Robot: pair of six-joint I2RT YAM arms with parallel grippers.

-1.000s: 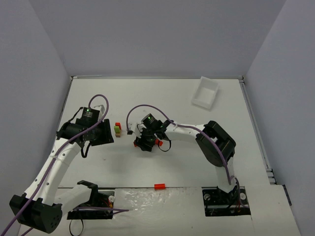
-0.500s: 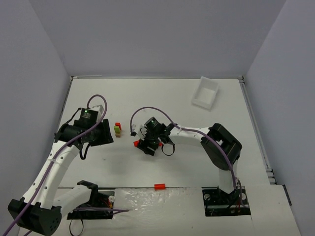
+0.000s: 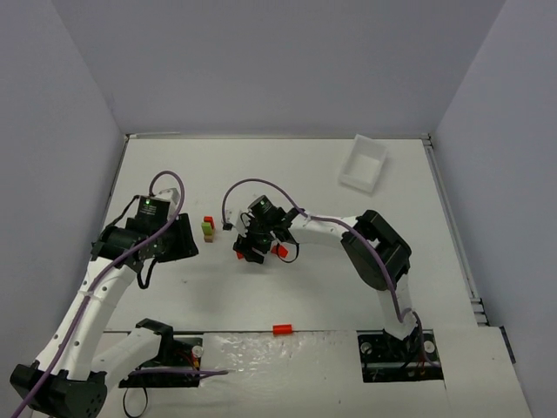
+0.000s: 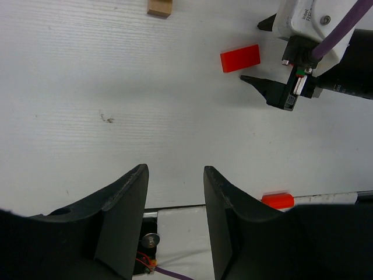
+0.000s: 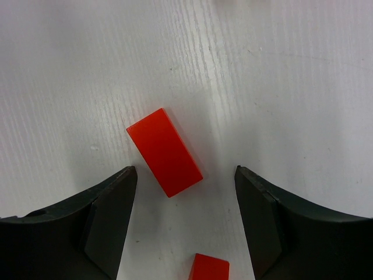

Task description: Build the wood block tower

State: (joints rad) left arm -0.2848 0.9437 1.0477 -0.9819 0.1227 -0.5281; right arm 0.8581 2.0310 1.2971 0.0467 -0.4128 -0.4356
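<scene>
The wood block tower (image 3: 207, 228) is a short stack near the table's middle left, red on top, lime green under it; a tan block (image 4: 159, 7) shows at the top edge of the left wrist view. My left gripper (image 3: 184, 244) (image 4: 175, 175) is open and empty, raised just left of the tower. My right gripper (image 3: 250, 251) (image 5: 185, 175) is open, low over the table right of the tower. A loose red block (image 5: 164, 151) (image 3: 239, 253) (image 4: 240, 58) lies flat and skewed just ahead of its jaws, untouched. A second red block (image 5: 210, 268) (image 3: 280, 251) lies under the wrist.
A white rectangular tray (image 3: 364, 164) stands at the back right. Another red block (image 3: 281, 330) (image 4: 277, 200) lies at the table's near edge between the arm bases. Walls enclose the table on three sides.
My right gripper has shifted a little left and farther back, toward the tower, and both red blocks beside it now show. My left arm has drifted slightly left.
</scene>
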